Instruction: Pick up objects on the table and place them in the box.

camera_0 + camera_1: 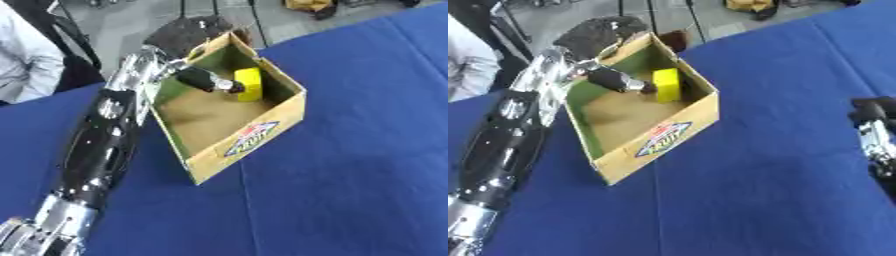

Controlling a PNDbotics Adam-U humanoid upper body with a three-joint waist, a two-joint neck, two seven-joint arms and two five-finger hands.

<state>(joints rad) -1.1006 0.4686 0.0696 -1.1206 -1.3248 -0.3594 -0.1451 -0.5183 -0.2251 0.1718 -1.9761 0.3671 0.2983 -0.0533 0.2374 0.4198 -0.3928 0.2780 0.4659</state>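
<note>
The yellow block [248, 84] stands on end inside the cardboard box [262, 137], its long axis upright, near the far wall. The left hand [203, 79] reaches over the box's left rim, fingers touching the block's left side; whether they grip it I cannot tell. The left arm [101, 145] runs straight up the blue table [350, 165]. The right hand [875, 135] (only partly visible) rests at the right edge.
</note>
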